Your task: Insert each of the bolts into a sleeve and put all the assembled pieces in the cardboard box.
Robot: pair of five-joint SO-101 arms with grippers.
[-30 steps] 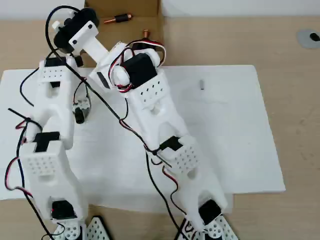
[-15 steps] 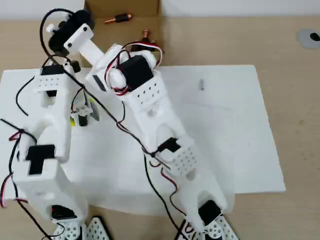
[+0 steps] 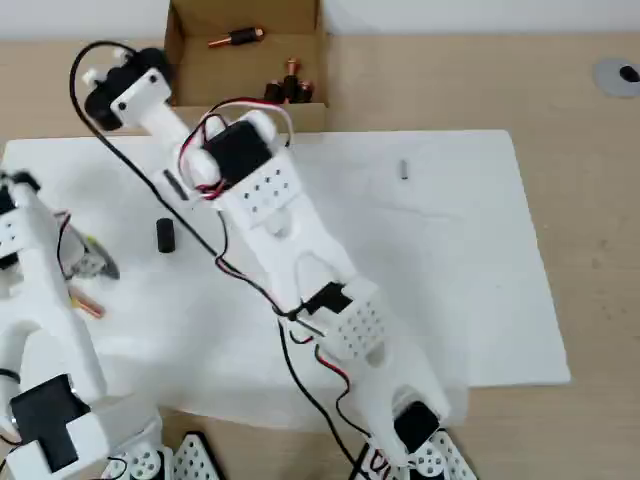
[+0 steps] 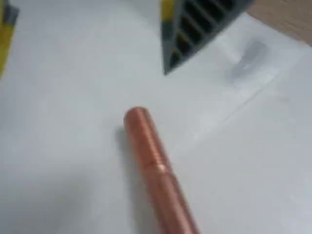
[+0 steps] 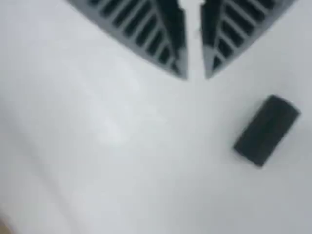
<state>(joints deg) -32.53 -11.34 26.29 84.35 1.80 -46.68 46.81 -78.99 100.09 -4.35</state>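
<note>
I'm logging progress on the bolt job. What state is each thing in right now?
bolt: loose, lying flat on the white sheet, no sleeve on it.
sleeve: lying on its side, no bolt in it.
assembled pieces: lying inside the box.
cardboard box: open at the top.
left gripper: open, over the bolt, empty.
right gripper: nearly shut, empty, beside the sleeve.

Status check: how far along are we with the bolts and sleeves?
Done: assembled pieces lie in the cardboard box. In hand: nothing; the left gripper is open by a loose bolt, the right gripper shut beside a loose sleeve. Left: join those two and box them.
</note>
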